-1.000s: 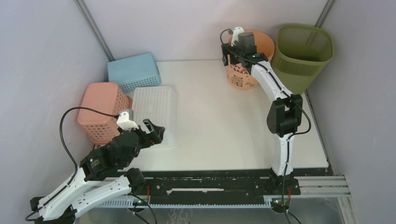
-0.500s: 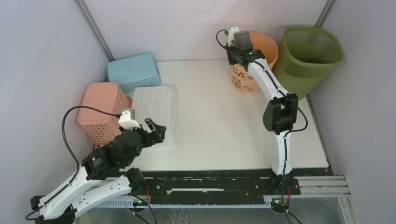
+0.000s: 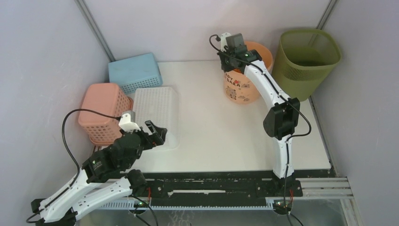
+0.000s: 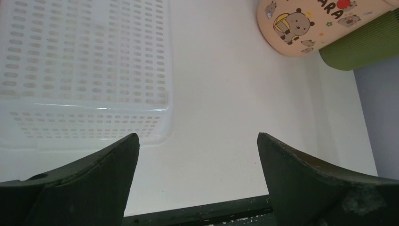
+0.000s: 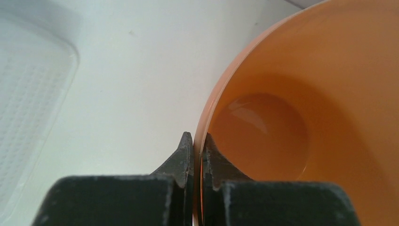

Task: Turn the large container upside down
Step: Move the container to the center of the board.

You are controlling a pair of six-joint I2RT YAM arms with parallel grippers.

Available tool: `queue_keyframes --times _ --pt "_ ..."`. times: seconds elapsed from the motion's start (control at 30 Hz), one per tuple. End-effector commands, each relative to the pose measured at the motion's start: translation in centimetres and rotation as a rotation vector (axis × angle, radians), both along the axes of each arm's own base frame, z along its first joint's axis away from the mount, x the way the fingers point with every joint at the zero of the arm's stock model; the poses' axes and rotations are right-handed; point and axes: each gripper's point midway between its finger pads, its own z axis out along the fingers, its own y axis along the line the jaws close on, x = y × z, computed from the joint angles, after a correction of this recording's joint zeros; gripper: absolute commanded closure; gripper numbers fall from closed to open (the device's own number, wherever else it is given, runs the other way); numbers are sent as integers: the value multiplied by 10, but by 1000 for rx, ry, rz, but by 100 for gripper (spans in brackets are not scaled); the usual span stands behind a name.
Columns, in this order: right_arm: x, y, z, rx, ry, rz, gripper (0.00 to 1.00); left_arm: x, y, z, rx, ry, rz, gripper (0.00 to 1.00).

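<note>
An olive-green bin with a mesh upper band stands upright with its mouth up at the back right corner; a slice of it shows in the left wrist view. Just left of it is the large container, a round peach bucket with cartoon print. My right gripper is shut on that bucket's left rim, one finger outside and one inside. The bucket leans a little. My left gripper hangs open over bare table near the front left, holding nothing.
A white perforated basket lies upside down just beyond the left gripper. A pink basket and a blue basket sit to its left and behind it. Walls close in on the left, back and right.
The right gripper has shut on the peach bucket's rim and pulled it left and nearer, away from the green bin. The bin has shifted slightly. The left arm has not moved.
</note>
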Motion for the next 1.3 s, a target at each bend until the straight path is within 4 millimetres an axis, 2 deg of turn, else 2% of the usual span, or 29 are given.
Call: queue_keyframes --times 0.0,0.17,0.53,0.7,0.73,0.93,1.13,1.27 --pt "-38 11 73 51 -84 38 100 0 -3 -4 -29 0 0 0" --pt "-68 25 82 64 -61 86 100 -2 -4 -6 -44 2 -8 0" --pt "-157 35 59 94 6 126 100 -2 -11 -11 -55 8 -31 0" --pt "-198 33 33 97 36 124 99 1 -17 -12 -47 8 -44 0" --pt "-207 31 32 106 35 118 96 2 -19 -14 -43 10 -47 0" --pt "-243 25 11 89 67 108 62 6 -31 -18 -37 24 -68 0" --pt "-263 20 14 69 70 102 44 9 -37 -17 -37 24 -82 0" --pt "-266 14 16 61 84 85 39 9 -37 -18 -33 24 -82 0"
